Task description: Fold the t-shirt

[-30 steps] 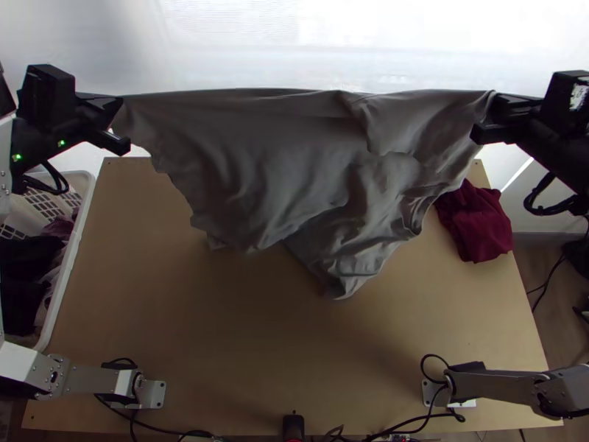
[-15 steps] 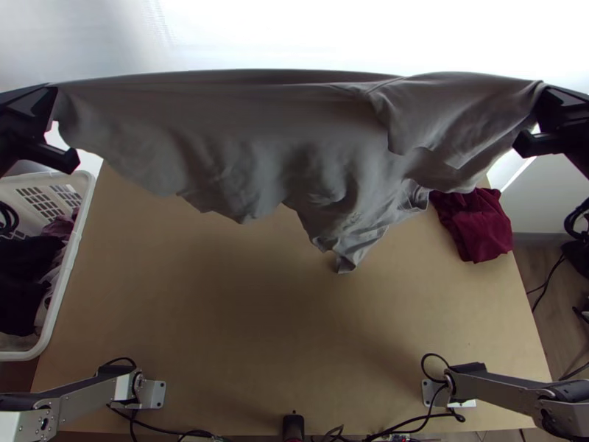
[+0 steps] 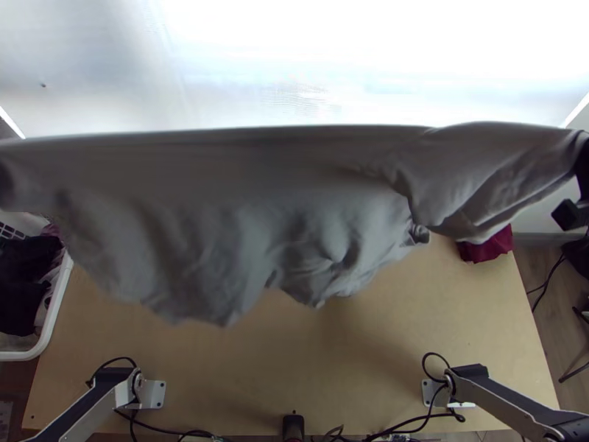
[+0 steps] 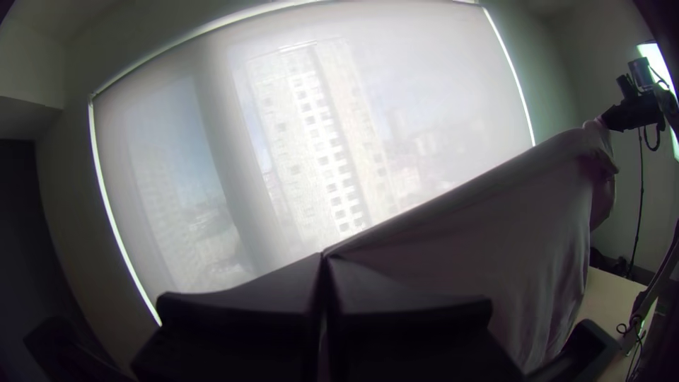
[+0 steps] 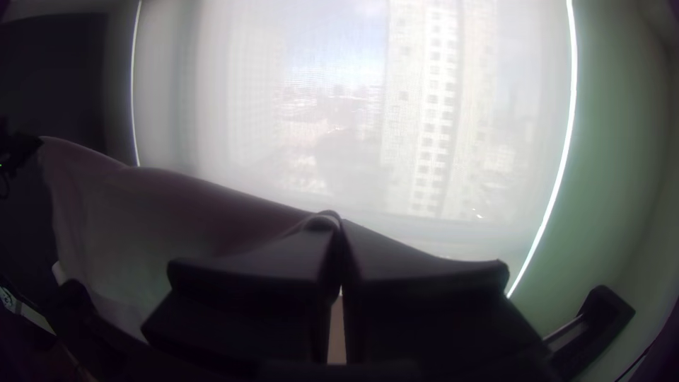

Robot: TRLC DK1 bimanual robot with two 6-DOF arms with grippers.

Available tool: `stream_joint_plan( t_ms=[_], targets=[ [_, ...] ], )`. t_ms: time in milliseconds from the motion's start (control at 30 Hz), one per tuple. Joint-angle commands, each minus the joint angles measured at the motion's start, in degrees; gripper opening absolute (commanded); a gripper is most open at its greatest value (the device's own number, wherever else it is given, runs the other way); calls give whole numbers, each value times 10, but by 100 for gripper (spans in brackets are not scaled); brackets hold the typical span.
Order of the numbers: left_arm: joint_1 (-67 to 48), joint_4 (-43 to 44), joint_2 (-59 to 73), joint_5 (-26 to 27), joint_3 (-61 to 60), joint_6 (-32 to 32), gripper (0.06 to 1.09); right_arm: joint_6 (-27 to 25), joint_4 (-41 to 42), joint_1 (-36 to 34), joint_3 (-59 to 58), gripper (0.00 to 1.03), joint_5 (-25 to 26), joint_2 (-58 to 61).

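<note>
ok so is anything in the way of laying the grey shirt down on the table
Nothing visible stands between the shirt and the middle of the table. A dark red cloth lies by the right edge, and might end up under the shirt.

In the top view we find the t-shirt [image 3: 258, 221] across the middle, over the table [image 3: 294, 368]. At the left edge we see clothes [image 3: 22, 287] in a basket [image 3: 51, 324]; at right, a cloth bundle [image 3: 489, 247] lies on the table, partly covered from view by the t-shirt.
</note>
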Motion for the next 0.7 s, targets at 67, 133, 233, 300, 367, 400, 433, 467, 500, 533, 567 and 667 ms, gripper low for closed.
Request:
stream_joint_plan(
  t_ms=[67, 133, 233, 300, 367, 400, 433, 467, 500, 533, 567, 667],
  targets=[
    [4, -20, -96, -11, -27, -2, 10, -3, -44, -1, -7, 3, 2, -70],
    [4, -4, -122, -12, -47, -2, 10, -7, -56, -4, -11, 3, 2, -86],
    [11, 7, -150, -14, -75, 0, 10, -7, -69, -12, -27, 3, 1, -109],
    [14, 12, -167, -14, -92, 0, 10, -7, -73, -21, -37, 3, 1, -121],
    [14, 19, -185, -14, -114, 0, 10, -7, -79, -30, -37, 3, 1, -129],
    [14, 22, -194, -14, -128, 0, 10, -7, -82, -32, -36, 3, 2, -133],
    [14, 23, -203, -14, -142, 1, 10, -7, -85, -34, -37, 3, 2, -137],
    [14, 27, -213, -14, -155, 2, 10, -8, -88, -37, -38, 3, 2, -141],
    [14, 32, -222, -14, -170, 3, 10, -11, -92, -38, -38, 3, 2, -142],
    [14, 34, -230, -14, -183, 9, 10, -13, -96, -41, -38, 3, 2, -143],
    [14, 37, -235, -13, -192, 11, 10, -16, -99, -44, -37, 3, 3, -144],
    [9, 54, -243, -14, -224, 16, 10, -27, -106, -48, -31, 3, 13, -143]
  ],
)
